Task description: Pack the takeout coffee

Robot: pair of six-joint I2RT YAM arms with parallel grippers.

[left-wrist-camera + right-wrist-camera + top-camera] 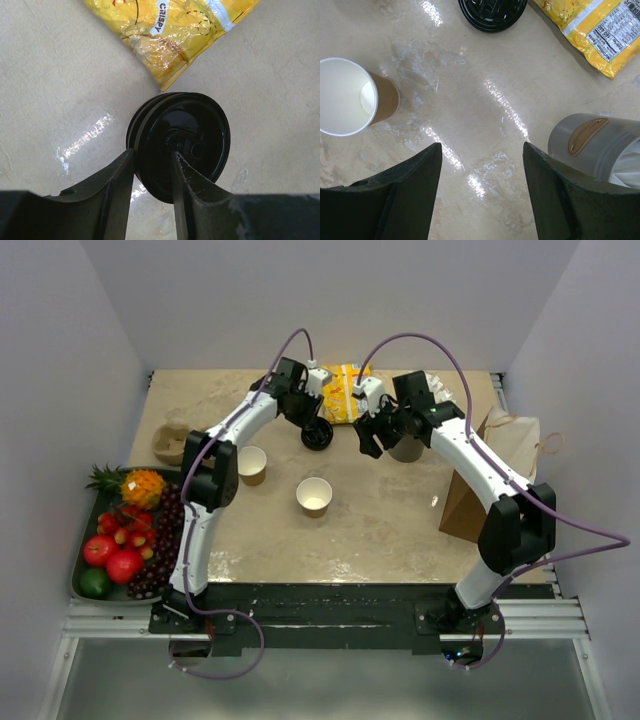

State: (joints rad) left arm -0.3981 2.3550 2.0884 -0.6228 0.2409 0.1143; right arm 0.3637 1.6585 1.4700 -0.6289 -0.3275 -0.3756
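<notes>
Beige tabletop [50, 75]; left gripper [153, 155] narrow, closing on black lid [200, 130] rim, possible second lid behind, unclear. Right gripper [482, 147] wide, holding nothing.

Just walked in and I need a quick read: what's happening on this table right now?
The left pincer is down on the black lid by the yellow snack bag, one finger outside its rim and one on top; a firm grip isn't clear. The right pincer hangs open and empty beside the grey straw cup. The two paper cups stand unlidded, away from the cardboard carrier.
</notes>
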